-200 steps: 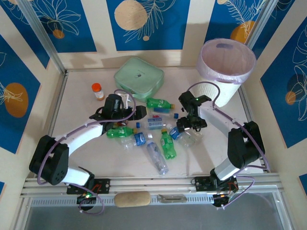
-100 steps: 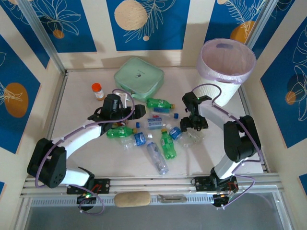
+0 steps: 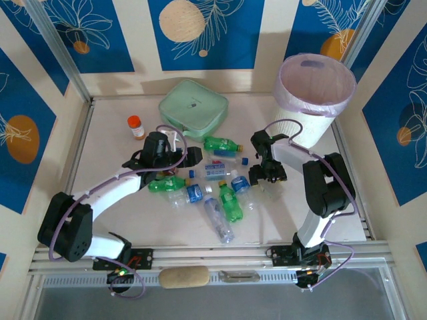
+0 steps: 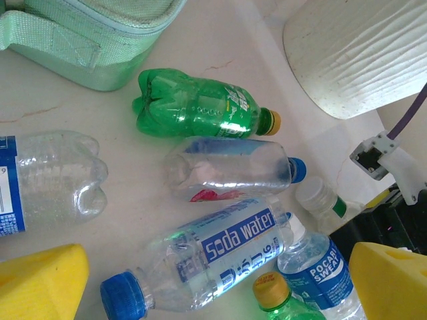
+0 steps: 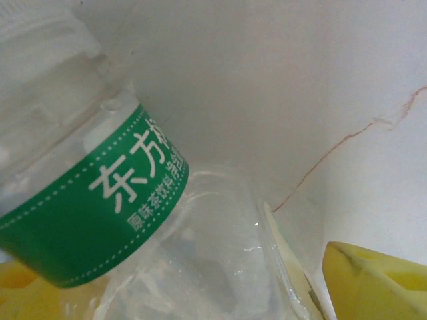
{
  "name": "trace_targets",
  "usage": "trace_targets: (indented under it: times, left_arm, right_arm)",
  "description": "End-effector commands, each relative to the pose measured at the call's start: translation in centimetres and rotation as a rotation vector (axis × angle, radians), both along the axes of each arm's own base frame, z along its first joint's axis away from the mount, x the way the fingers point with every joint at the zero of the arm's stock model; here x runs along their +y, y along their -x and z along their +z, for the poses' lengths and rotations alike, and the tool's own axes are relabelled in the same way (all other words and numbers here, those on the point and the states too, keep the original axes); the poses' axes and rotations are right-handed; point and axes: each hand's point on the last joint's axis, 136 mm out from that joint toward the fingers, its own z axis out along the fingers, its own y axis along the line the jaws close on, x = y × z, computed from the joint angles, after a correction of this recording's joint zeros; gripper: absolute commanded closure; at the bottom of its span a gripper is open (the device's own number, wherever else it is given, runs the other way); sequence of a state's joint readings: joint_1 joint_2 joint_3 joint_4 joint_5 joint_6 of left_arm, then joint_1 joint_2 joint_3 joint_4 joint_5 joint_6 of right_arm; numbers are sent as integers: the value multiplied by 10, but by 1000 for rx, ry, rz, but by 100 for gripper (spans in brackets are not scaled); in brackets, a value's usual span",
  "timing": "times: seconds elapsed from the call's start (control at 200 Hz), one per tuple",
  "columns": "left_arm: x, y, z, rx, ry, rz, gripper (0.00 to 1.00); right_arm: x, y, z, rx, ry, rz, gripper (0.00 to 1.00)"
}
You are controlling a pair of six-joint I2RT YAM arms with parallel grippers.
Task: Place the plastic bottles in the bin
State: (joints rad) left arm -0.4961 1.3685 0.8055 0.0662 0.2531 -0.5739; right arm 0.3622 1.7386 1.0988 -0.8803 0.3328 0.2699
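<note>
Right jaws astride clear bottle [image 5: 133, 200], green label

Overhead, the fixed camera looks down from above and behind my two arm bases, taking in the whole pale worktop [image 3: 113, 200] from well back. My left wrist camera hangs much nearer, tilted down across a green plastic bottle with a yellow cap [image 4: 200, 110], the mint-green fabric pouch [image 4: 87, 33] and the ribbed white wall of the waste bin [image 4: 353, 53]. The overhead view shares all three. My right wrist camera sits closest, almost against a clear plastic bottle with a green label [image 5: 93, 213], with the worktop behind it.
</note>
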Motion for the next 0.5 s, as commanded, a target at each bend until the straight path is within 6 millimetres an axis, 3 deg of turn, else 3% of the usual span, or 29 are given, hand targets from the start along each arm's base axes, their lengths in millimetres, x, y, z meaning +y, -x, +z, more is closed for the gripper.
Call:
trace_targets:
  times: [0.0, 0.325, 0.495]
  left_arm:
    - [0, 2, 6, -22, 3, 3, 0]
    - [-1, 0, 5, -24, 6, 2, 0]
    - [-2, -1, 5, -27, 8, 3, 0]
  right_arm:
    - [3, 2, -3, 16, -19, -20, 16]
    - [8, 3, -2, 11, -28, 3, 27]
    - [15, -2, 7, -29, -39, 46, 41]
